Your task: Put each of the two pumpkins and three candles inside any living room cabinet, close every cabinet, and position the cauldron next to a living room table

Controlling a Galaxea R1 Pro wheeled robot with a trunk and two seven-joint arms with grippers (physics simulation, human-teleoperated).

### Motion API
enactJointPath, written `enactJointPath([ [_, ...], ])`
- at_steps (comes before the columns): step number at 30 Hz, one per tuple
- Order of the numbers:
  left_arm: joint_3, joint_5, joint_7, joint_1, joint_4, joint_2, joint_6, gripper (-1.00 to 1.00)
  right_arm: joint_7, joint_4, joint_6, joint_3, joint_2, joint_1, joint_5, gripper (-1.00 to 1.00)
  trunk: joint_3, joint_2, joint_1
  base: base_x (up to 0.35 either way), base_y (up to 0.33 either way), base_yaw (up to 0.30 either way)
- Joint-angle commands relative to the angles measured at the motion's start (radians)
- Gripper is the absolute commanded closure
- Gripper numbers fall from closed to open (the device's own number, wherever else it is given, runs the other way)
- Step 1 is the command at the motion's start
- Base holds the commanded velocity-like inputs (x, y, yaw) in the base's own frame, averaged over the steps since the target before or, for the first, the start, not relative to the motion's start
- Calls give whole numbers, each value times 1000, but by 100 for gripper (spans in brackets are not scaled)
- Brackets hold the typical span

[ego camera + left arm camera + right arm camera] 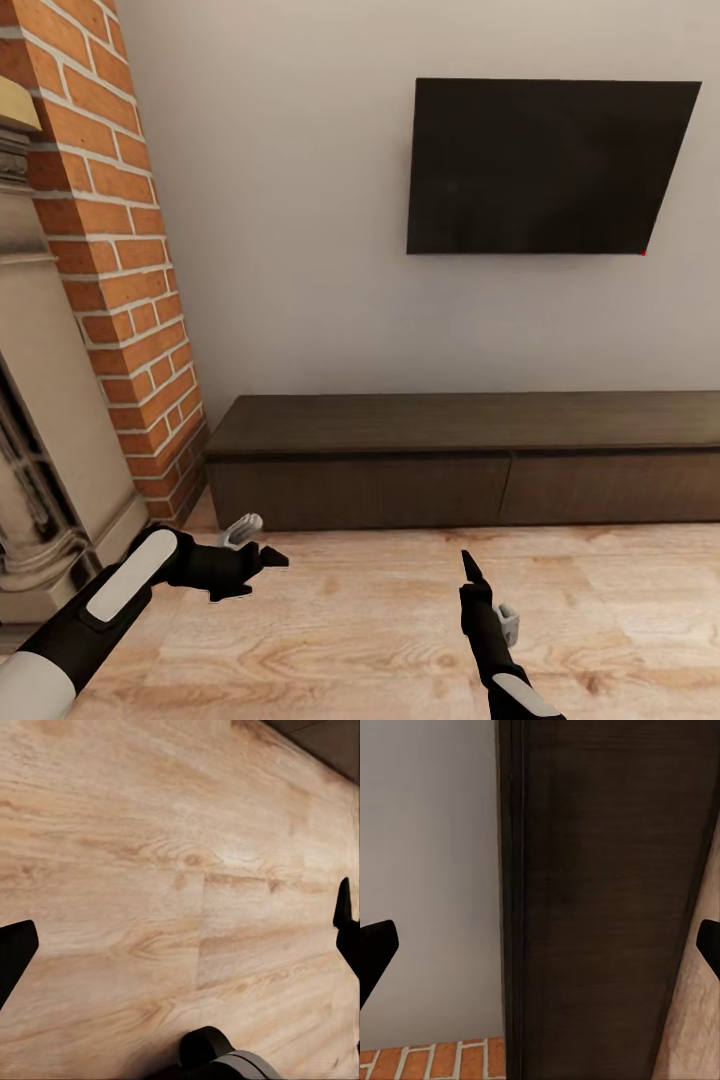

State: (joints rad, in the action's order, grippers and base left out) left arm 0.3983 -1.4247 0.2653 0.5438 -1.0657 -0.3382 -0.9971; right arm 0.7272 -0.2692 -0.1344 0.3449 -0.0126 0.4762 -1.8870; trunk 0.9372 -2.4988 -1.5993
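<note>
The cabinet (pixel 470 470) is being faced along the wall, drawers shut, likely for opening. The left gripper (pixel 250 572) and right gripper (pixel 470 572) are being held wide and empty above the floor (pixel 350 640), nothing gripped.

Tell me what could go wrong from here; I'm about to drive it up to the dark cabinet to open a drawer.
1. The cabinet has flat drawer fronts with no handle visible, so an open pincer may slip rather than grip.
2. The brick column stands right beside the cabinet's left end; the left pincer could clip it.
3. Both pincers are empty, and the right pincer could strike the cabinet face if the base rolls too far.
</note>
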Motion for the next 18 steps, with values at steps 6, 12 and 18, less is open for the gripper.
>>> enactJointPath([
  [6,2,-15,-32,1,4,-10,0,-100,3,1,-7,8,0,1,-8,-100,1,0,0,234,0,0],
  [12,2,-16,-35,1,4,-11,0,-100,3,1,-7,9,0,1,-7,-100,1,0,0,237,0,0],
  [18,2,-16,-36,1,4,-12,0,-100,3,1,-7,9,1,1,-8,-100,1,0,0,323,0,0],
])
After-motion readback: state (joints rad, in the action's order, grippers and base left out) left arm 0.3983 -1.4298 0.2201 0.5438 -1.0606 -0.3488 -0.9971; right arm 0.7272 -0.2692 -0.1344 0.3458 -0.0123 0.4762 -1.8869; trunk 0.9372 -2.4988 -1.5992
